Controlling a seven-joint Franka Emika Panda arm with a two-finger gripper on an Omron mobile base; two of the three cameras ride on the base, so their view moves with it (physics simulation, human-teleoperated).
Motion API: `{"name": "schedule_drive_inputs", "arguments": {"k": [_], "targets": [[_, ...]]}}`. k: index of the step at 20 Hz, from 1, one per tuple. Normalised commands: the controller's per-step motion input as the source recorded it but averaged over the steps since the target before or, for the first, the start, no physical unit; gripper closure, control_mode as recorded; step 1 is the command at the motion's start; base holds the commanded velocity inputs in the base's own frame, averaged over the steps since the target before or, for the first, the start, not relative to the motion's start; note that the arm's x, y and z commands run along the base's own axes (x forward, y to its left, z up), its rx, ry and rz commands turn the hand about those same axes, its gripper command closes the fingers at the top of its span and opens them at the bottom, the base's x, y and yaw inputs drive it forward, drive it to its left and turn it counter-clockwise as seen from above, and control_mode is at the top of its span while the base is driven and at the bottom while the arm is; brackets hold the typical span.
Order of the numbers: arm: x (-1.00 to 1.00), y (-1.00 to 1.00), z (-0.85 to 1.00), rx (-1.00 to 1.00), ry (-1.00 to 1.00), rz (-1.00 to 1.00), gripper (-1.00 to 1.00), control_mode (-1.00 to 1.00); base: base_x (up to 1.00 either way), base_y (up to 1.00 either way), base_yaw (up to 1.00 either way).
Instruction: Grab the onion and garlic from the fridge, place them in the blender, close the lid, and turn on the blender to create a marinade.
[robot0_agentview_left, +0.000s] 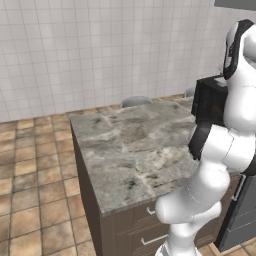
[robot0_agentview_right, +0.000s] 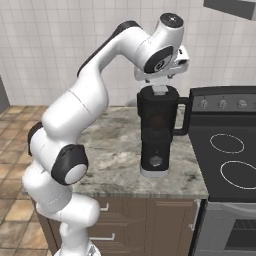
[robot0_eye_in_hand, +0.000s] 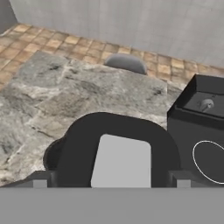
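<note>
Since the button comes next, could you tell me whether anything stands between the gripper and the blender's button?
Only the blender itself: the open gripper hangs above the lid, and the button is low on the base's front, with bare counter before it.

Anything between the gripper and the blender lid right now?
Nothing. In the hand view the open gripper sits right above the lid, its knob between the fingertips; the right base view shows the lid on the blender.
</note>
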Motion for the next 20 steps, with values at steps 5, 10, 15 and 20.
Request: {"name": "schedule_drive_inputs", "arguments": {"k": [5,10,15,20], "targets": [[-0.93,0.38,-0.01,0.00,-0.31,0.00,-1.00,-1.00,0.00,0.00,0.00],[-1.00,0.36,-0.21,0.00,-0.30,0.00,-1.00,-1.00,0.00,0.00,0.00],[-1.00,0.08,-0.02,0.00,-0.32,0.00,-1.00,-1.00,0.00,0.00,0.00],[-1.00,-0.02,-0.53,0.00,-0.19,0.04,-1.00,-1.00,0.00,0.00,0.00]]}}
